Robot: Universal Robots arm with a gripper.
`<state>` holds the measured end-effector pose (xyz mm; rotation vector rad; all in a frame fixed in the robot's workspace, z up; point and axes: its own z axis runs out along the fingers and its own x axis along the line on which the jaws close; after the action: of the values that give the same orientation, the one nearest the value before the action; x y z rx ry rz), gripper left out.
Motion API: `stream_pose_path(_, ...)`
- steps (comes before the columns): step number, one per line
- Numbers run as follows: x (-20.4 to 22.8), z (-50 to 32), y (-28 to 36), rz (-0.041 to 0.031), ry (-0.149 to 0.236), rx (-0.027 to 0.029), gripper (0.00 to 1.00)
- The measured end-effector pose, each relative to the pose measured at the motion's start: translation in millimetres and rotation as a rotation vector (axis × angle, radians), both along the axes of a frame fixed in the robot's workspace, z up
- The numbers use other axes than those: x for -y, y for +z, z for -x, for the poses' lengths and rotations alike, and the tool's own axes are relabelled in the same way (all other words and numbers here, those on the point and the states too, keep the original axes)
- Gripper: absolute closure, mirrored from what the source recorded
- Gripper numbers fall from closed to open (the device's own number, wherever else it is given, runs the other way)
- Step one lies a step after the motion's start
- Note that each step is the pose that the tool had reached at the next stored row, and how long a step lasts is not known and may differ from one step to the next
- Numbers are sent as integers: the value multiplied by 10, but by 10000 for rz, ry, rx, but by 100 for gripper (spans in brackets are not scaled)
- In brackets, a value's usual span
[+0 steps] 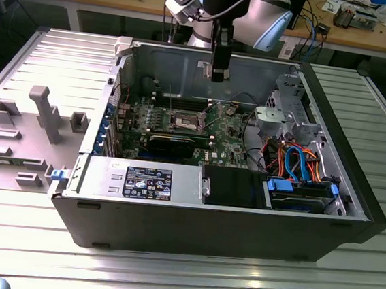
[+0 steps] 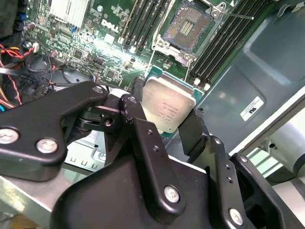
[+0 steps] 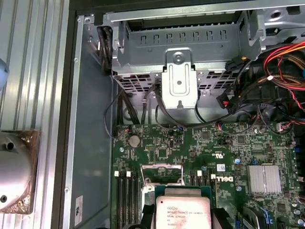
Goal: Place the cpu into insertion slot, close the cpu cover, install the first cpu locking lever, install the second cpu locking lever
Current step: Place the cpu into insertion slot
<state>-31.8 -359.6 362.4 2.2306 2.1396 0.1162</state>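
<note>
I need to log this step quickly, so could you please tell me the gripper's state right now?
Gripper: part open, holding the cpu by its edges above the motherboard.

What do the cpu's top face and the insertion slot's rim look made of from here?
The cpu: dull grey-tan face, apparently metal, matte with a soft glare; green edge beneath looks like circuit board. The insertion slot: shiny silver rim, likely metal by its glints; dark centre, possibly plastic.

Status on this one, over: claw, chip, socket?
Claw gripping chip, held off the socket. Socket open, bare. Nothing seen in the way.
</note>
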Motion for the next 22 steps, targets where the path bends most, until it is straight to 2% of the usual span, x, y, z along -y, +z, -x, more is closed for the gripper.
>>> stream_pose_path(4, 0, 0, -1, 0, -378, 0, 46)
stream_pose_path(13, 0, 0, -2, 0, -417, 0, 46)
stream_pose_path(19, 0, 7, -12, 1, -1208, -1, 46)
stream_pose_path(22, -1, 9, -21, -1, -1157, -1, 46)
